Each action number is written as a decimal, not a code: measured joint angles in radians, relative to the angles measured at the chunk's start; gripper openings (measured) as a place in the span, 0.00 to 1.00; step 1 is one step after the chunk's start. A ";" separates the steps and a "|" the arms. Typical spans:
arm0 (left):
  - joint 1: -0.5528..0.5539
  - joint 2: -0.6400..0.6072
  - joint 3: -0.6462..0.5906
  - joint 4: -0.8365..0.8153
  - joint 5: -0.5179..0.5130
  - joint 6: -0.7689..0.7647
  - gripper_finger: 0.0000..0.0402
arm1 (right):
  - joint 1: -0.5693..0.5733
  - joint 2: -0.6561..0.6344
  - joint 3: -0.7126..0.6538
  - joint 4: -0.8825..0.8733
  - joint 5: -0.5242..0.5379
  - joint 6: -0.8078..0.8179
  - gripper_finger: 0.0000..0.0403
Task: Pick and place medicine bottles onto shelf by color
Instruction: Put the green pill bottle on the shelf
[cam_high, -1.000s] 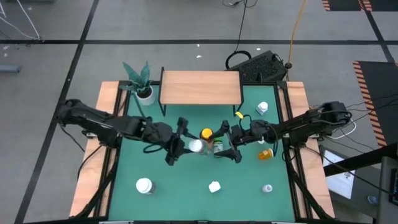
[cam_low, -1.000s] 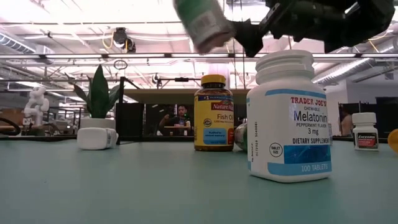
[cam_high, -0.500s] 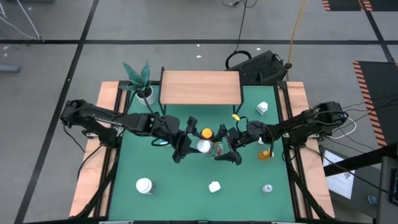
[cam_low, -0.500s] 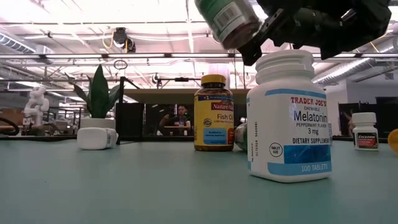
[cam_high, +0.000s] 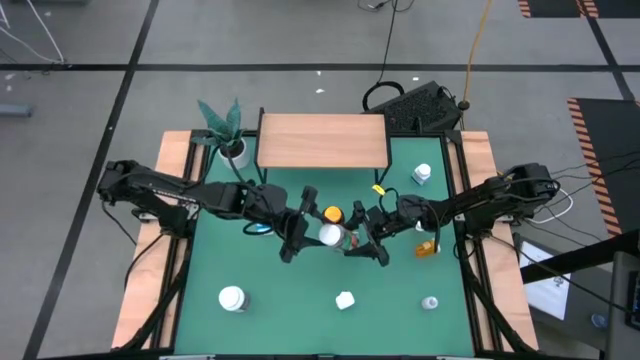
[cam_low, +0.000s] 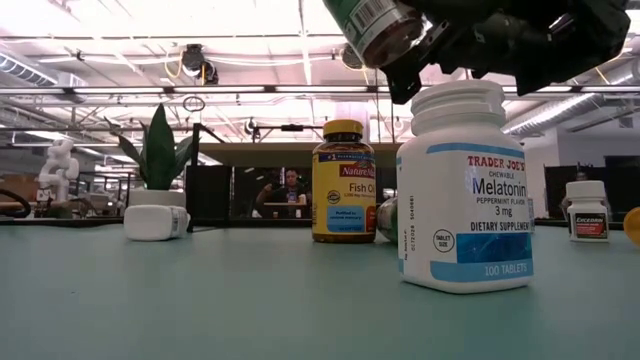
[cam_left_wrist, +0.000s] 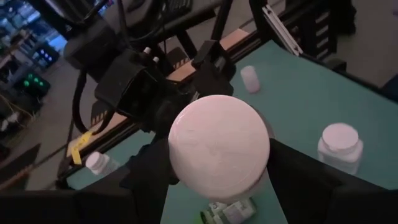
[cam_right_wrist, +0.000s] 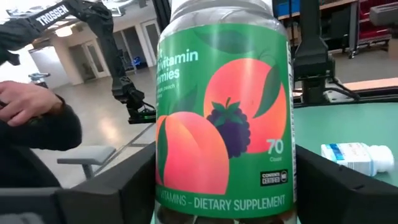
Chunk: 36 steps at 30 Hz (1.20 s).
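Note:
My left gripper (cam_high: 318, 233) is shut on a green-labelled bottle (cam_high: 345, 240) with a white cap (cam_left_wrist: 219, 149), held in the air over the table's middle. The bottle's base (cam_low: 392, 35) lies between the open fingers of my right gripper (cam_high: 360, 241), which comes from the table's right. I cannot tell whether those fingers (cam_right_wrist: 118, 193) touch it. The label (cam_right_wrist: 224, 124) fills the right wrist view. The light-wood shelf (cam_high: 323, 140) stands at the far middle with nothing on it. An amber bottle with a yellow cap (cam_high: 331, 214) stands upright just beyond both grippers. My left gripper pinches the bottle's white cap (cam_left_wrist: 186, 168) by its rim between its two fingers, coming from the table's left. The bottle is lifted clear and points away from the gripper toward the table's right, tilted with the cap end higher than the base.
A white melatonin bottle (cam_low: 465, 185) stands near the front. A white jar (cam_high: 232, 298) and small white bottles (cam_high: 430, 302) (cam_high: 422, 174) stand around, and an orange bottle (cam_high: 428, 247) lies at the right. A potted plant (cam_high: 228, 130) stands left of the shelf. A person's hand (cam_right_wrist: 28, 102) shows beyond the table.
My left gripper has carried the green bottle toward the table's right, up to my right gripper. The bottle's base end now lies between the right gripper's fingers, and the bottle has risen a little.

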<state>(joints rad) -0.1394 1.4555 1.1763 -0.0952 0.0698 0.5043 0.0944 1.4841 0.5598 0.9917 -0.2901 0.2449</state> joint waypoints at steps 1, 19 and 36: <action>0.000 0.000 0.000 0.001 -0.005 -0.027 0.61 | 0.000 0.000 0.000 0.000 0.004 -0.011 0.68; -0.040 -0.002 0.000 0.091 -0.150 -0.525 0.86 | 0.182 0.001 0.000 0.015 0.680 -0.489 0.70; -0.082 0.131 0.000 0.329 -0.407 -0.428 0.81 | 0.212 0.001 -0.003 0.108 0.829 -0.565 0.70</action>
<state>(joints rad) -0.2213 1.5866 1.1766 0.2334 -0.3371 0.0765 0.3064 1.4856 0.5564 1.1000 0.5386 -0.3201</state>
